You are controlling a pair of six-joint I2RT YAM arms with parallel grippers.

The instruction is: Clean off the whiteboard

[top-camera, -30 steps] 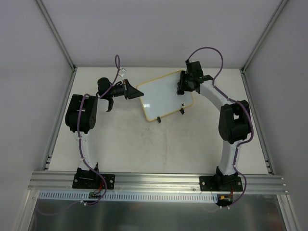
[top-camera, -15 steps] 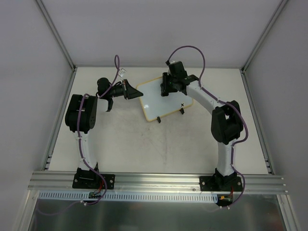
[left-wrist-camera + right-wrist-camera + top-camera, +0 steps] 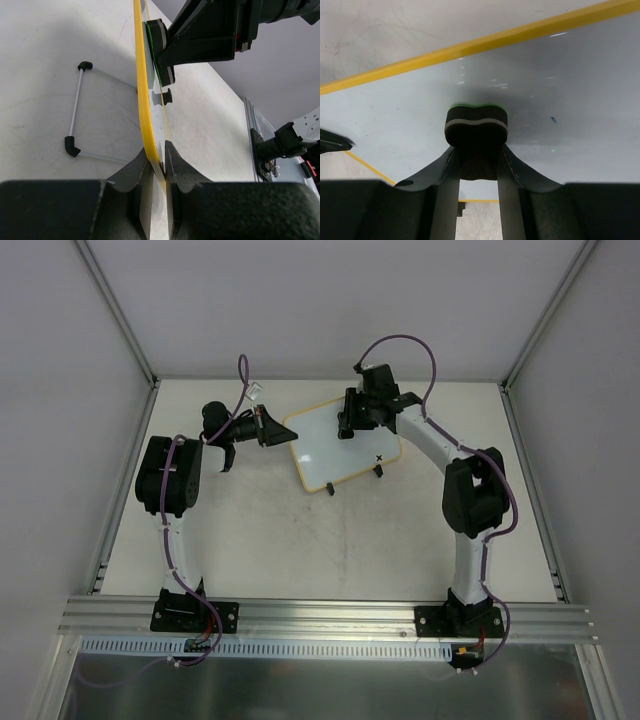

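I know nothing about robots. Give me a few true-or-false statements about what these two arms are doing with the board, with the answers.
1. The left gripper pinches the whiteboard by its edge. True.
2. The right gripper is empty. False: it holds an eraser against the board.
3. The board's rim is red. False: the rim is yellow.
4. A small blue mark shows on the board near the eraser. True.

Scuffed pale table (image 3: 300, 540), grey enclosure walls (image 3: 330, 300), aluminium rail (image 3: 330, 618) along its near edge
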